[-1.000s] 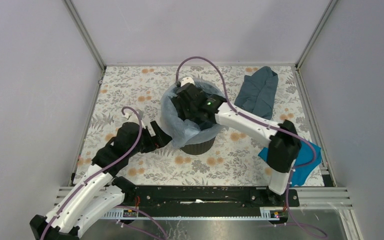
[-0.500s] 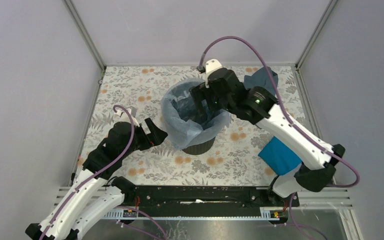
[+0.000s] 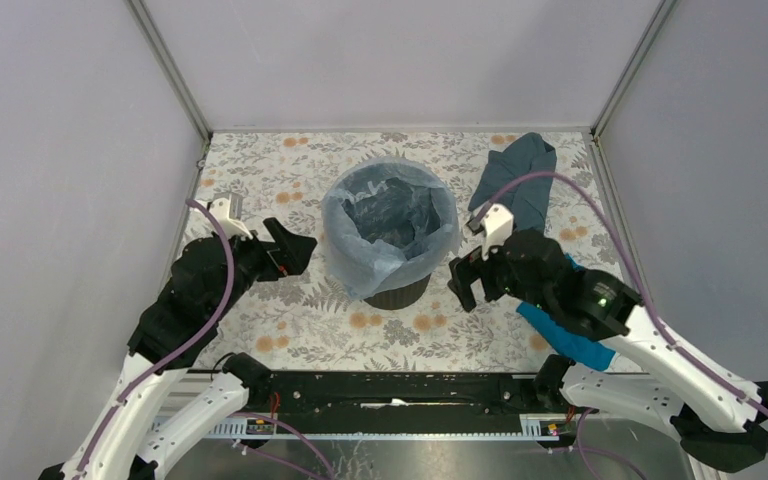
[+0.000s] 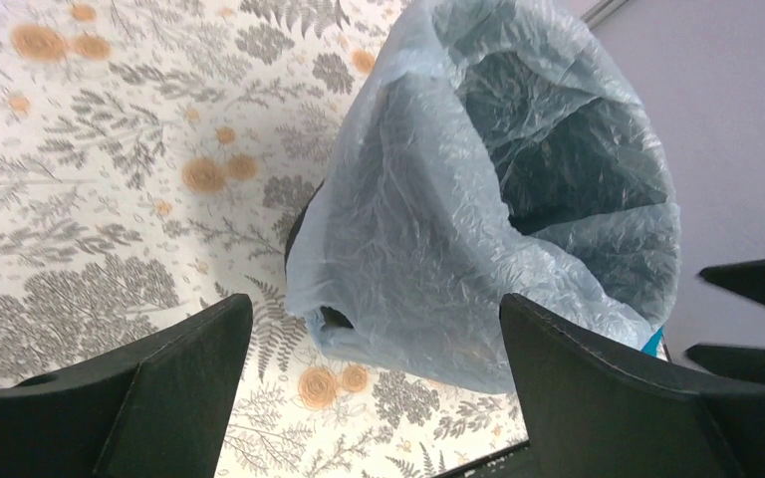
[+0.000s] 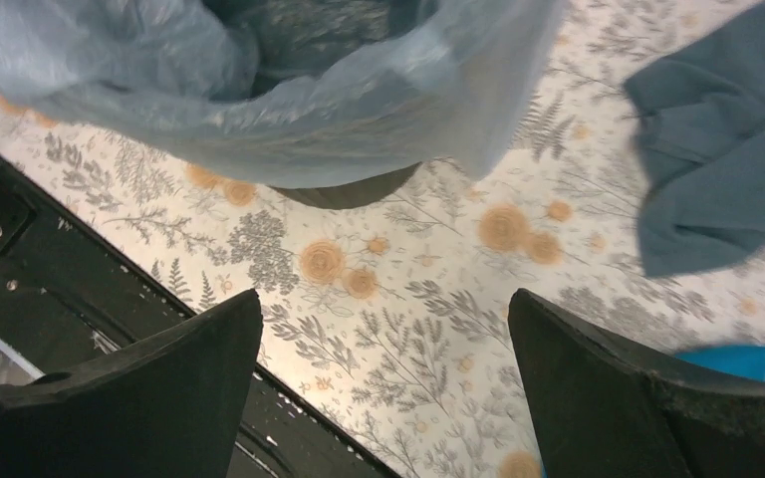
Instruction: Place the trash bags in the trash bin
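**Bag [image 3: 360, 255] lining the bin [image 3: 397, 294], both arms empty-handed**

The pale blue bag sits inside the black bin, with its edge draped over the rim and down the outside. The bin stands upright in the middle of your bench [image 3: 260, 170]. Your left end effector [image 3: 293, 250] hangs just left of the bin, spread wide and gripping nothing. Your right end effector [image 3: 467, 285] hangs just right of it, equally wide and empty. A grey-blue cloth [image 3: 518, 180] lies far right, and a bright blue cloth [image 3: 570, 345] shows beneath the right arm.

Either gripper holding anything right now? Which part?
Nothing held. The left gripper and right gripper are both open, clear of the trash bag draped in the trash bin.
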`<state>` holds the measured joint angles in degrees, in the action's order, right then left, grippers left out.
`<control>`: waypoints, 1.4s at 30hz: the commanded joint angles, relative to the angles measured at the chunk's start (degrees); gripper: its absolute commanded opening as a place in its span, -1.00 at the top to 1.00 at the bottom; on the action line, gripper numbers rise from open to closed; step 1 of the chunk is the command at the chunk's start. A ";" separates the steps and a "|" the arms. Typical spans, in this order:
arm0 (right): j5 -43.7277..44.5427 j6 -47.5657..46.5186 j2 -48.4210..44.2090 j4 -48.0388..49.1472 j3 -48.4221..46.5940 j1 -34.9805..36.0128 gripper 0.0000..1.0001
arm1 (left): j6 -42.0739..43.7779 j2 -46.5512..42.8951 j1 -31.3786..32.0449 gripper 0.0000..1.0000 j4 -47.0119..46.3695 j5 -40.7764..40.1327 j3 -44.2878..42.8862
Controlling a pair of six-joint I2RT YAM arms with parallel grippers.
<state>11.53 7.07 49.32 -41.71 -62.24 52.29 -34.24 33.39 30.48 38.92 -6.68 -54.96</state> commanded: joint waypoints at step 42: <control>-8.04 -1.90 92.18 95.04 -33.52 -0.01 -0.99 | 9.08 -8.30 0.08 -0.98 0.78 -6.65 -11.37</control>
<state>-3.25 -1.72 132.94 56.73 -81.60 52.12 -26.30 25.85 30.48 39.88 -11.55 -64.31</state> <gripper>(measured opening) 0.994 0.987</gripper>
